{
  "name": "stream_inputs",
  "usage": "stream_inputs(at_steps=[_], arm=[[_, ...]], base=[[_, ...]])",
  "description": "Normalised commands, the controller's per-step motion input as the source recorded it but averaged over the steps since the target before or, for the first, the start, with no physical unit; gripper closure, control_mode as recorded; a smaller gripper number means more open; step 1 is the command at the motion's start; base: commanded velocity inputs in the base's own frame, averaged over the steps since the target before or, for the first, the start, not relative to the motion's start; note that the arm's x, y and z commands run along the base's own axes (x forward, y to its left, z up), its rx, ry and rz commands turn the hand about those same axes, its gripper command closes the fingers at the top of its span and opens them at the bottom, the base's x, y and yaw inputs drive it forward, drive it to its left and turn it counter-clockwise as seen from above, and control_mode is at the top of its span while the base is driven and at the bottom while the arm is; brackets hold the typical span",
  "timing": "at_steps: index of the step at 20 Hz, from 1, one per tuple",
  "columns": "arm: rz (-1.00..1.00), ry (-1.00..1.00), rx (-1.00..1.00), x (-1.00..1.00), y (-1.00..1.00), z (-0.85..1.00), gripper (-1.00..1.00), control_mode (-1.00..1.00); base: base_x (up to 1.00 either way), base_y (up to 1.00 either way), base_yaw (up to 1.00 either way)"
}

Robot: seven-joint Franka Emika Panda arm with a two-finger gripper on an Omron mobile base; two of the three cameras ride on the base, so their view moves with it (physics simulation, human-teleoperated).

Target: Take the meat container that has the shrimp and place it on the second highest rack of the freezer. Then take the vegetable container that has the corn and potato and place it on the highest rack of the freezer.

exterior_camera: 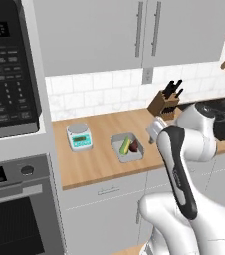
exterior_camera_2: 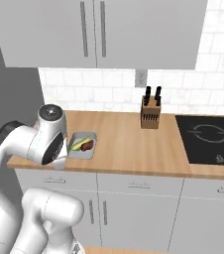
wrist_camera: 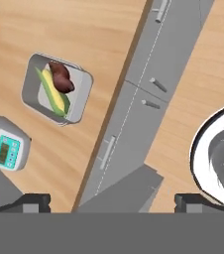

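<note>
The microwave [exterior_camera: 7, 69] is running off the edge at nine o'clock. The arm's white wrist is hiding the vegetable container's [exterior_camera_2: 86, 151] near corner. The cooktop [exterior_camera_2: 210, 139] is getting cropped at three o'clock.

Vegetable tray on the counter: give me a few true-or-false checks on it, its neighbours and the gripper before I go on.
1. The tray holds a corn cob and a potato. True.
2. The gripper is shut on the tray. False: it is open, away from the tray, holding nothing.
3. A kitchen scale stands beside the tray. True.
4. The knife block lies inside the tray. False: it stands apart, near the wall.
</note>
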Motion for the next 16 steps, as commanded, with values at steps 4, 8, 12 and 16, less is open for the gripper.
stream_inputs(at_steps=[4, 8, 12, 16], arm=[[0.00, 0.03, -0.03, 0.67, -0.09, -0.58, -1.00, -1.00], [-0.01, 0.00, 0.00, 0.57, -0.10, -0.31, -1.00, -1.00], [0.00, 0.03, 0.00, 0.36, 0.00, -0.28, -1.00, -1.00], [0.00, 0.06, -0.02, 0.23, 0.09, -0.20, -1.00, -1.00]], base=[[0.00, 0.00, 0.00], [0.00, 0.00, 0.00], [0.00, 0.00, 0.00], [0.00, 0.00, 0.00]])
